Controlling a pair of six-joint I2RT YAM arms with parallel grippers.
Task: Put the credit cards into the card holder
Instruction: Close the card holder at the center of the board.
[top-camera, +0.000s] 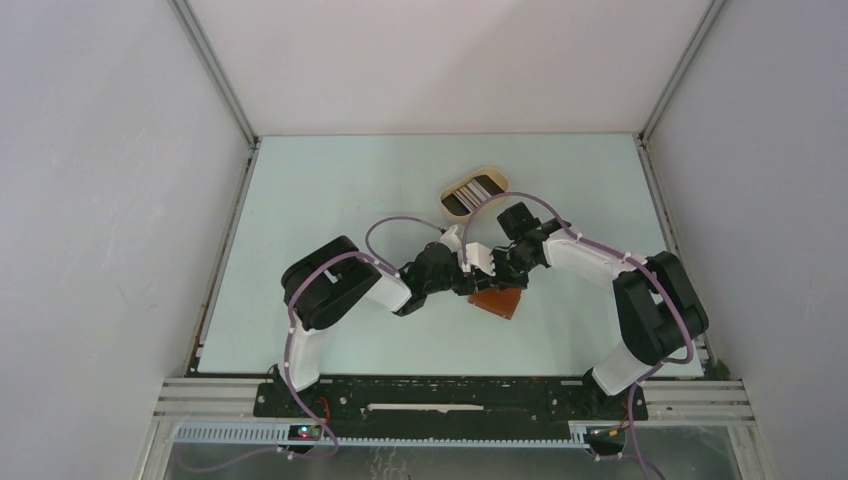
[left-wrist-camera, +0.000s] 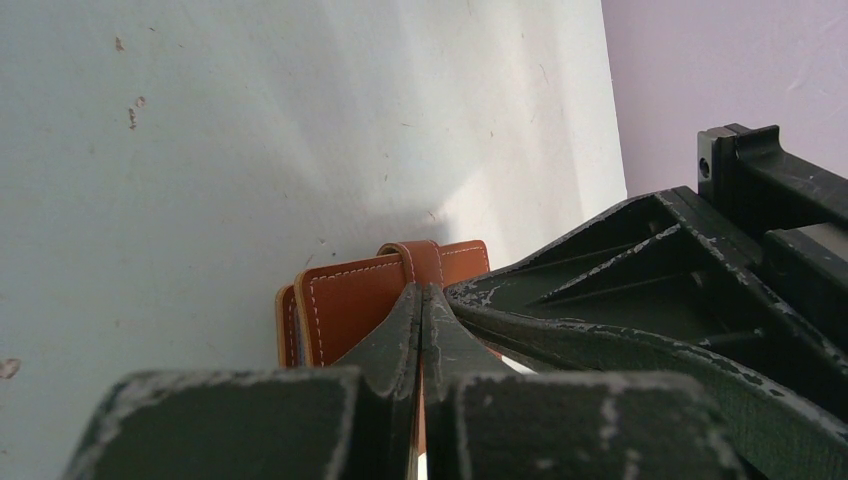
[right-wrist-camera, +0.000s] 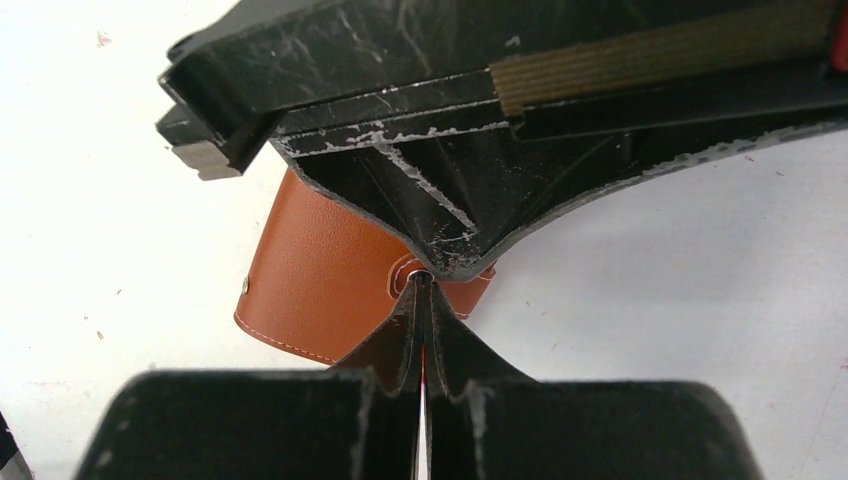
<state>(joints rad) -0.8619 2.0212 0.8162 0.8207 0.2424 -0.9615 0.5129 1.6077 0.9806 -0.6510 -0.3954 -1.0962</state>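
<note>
Card holder (top-camera: 497, 300) lies under both closed jaws — tips at its tab (left-wrist-camera: 412, 262).

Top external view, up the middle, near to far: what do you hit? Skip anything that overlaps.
mounting rail → card holder → beige tray holding the credit cards → back wall

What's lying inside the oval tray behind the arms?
Dark and pale cards fill the tray; an arm cable hides its near edge, so their count is unclear.
</note>
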